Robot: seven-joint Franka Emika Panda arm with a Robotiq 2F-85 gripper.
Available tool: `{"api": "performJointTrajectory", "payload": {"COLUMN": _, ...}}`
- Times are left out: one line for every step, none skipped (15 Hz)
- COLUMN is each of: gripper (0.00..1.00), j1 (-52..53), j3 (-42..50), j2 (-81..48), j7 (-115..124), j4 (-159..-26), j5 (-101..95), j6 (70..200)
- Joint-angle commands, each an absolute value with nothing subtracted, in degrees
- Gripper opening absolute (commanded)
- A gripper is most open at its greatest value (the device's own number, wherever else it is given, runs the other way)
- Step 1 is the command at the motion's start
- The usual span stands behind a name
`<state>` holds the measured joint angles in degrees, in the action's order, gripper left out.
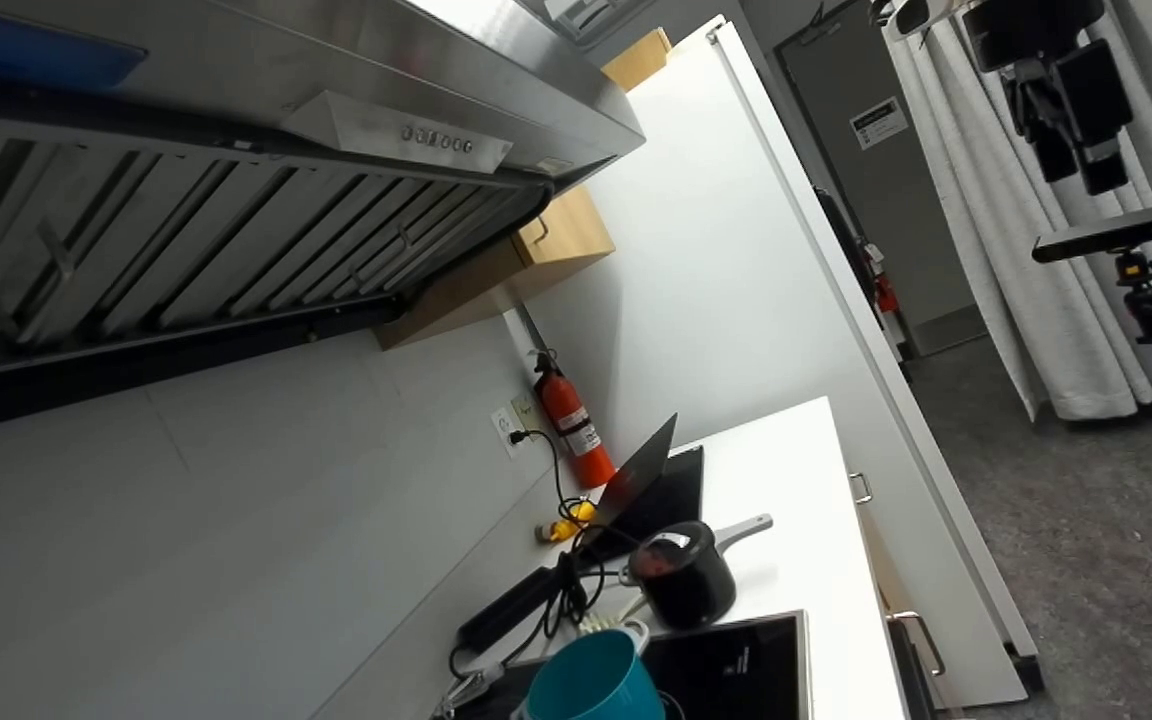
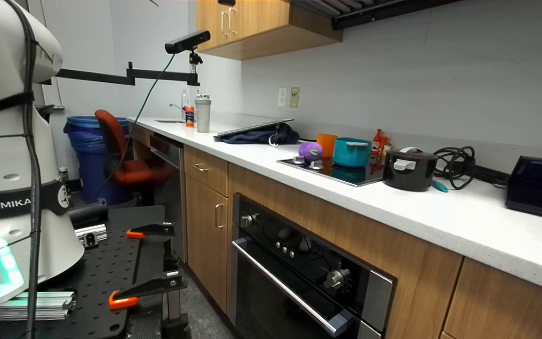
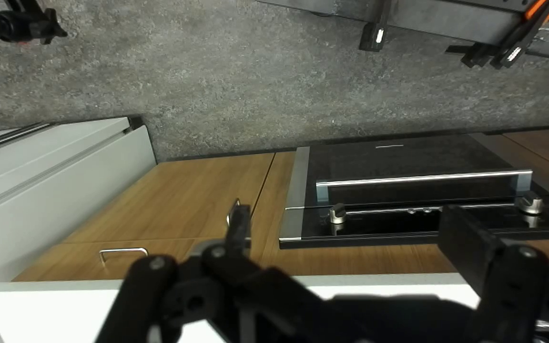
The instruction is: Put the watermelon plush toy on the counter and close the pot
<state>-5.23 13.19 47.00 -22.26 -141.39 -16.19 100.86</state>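
The dark pot [image 1: 694, 590] stands on the white counter [image 1: 771, 470] beside the cooktop, its silvery handle [image 1: 744, 532] pointing to the counter's front. It also shows in an exterior view [image 2: 408, 176]. A reddish, blurry lump, the watermelon plush toy [image 1: 654, 560], shows within the pot's top. Pale shiny patches lie over the pot's top; I cannot tell for sure whether a lid sits on it. My gripper [image 1: 1081, 175] is high up, far from the pot. In the wrist view the gripper [image 3: 343, 214] has its fingers wide apart with nothing between them.
A teal pot [image 2: 352, 152], a purple plush [image 2: 310, 151] and an orange cup [image 2: 326, 145] are at the cooktop. Cables [image 2: 459, 162] and a dark box [image 2: 541, 188] lie beyond the dark pot. The range hood [image 1: 236, 220] overhangs. The oven [image 3: 412, 190] is below the counter.
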Motion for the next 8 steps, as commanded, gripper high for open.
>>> {"api": "performJointTrajectory", "payload": {"gripper": 1.00, "j1": -4.9, "j3": 13.4, "j2": 47.0, "j7": -22.1, "j4": -141.2, "j5": -16.3, "j6": 100.6}}
{"api": "performJointTrajectory", "payload": {"gripper": 1.00, "j1": -4.9, "j3": 13.4, "j2": 47.0, "j7": -22.1, "j4": -141.2, "j5": -16.3, "j6": 100.6}}
{"api": "performJointTrajectory", "payload": {"gripper": 1.00, "j1": -4.7, "j3": 13.6, "j2": 46.8, "j7": -22.4, "j4": -141.2, "j5": -16.2, "j6": 100.7}}
{"api": "performJointTrajectory", "payload": {"gripper": 1.00, "j1": -4.5, "j3": 13.6, "j2": 46.4, "j7": -22.5, "j4": -141.3, "j5": -16.1, "j6": 101.2}}
{"api": "performJointTrajectory", "payload": {"gripper": 1.00, "j1": -4.2, "j3": 13.1, "j2": 46.5, "j7": -22.0, "j4": -141.3, "j5": -15.7, "j6": 100.8}}
{"api": "performJointTrajectory", "payload": {"gripper": 1.00, "j1": -4.0, "j3": 12.8, "j2": 46.1, "j7": -21.6, "j4": -141.4, "j5": -15.7, "j6": 101.5}}
{"api": "performJointTrajectory", "payload": {"gripper": 1.00, "j1": -3.5, "j3": 12.7, "j2": 45.6, "j7": -21.7, "j4": -141.6, "j5": -15.6, "j6": 102.4}}
{"api": "performJointTrajectory", "payload": {"gripper": 1.00, "j1": -3.0, "j3": 12.3, "j2": 45.0, "j7": -21.4, "j4": -141.7, "j5": -15.5, "j6": 103.7}}
